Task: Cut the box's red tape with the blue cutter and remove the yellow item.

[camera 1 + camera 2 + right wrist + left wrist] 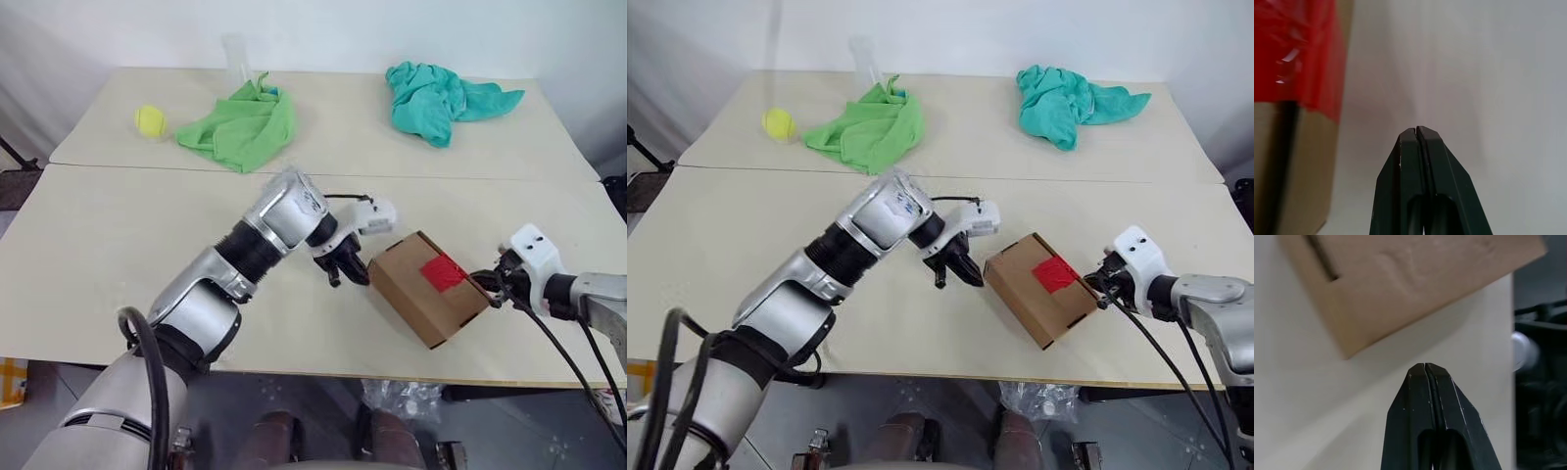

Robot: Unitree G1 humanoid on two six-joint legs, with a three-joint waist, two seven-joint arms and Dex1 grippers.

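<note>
The brown box (416,294) lies slantwise on the near table, with the red tape (443,272) on its top toward the right end. My left gripper (345,270) is shut and empty, pointing down just off the box's left end; in its wrist view the shut fingertips (1425,368) hover over bare table beside the box (1400,284). My right gripper (482,284) is shut and empty at the box's right corner; whether it touches I cannot tell. Its wrist view shows the tape (1298,54) beside its fingers (1405,161). The blue cutter and the yellow item are out of view.
On the far table lie a tennis ball (150,120), a green cloth (240,127) with a clear plastic container (236,61) behind it, and a teal cloth (441,98). The near table (108,255) has bare room at the left; its front edge runs close under the box.
</note>
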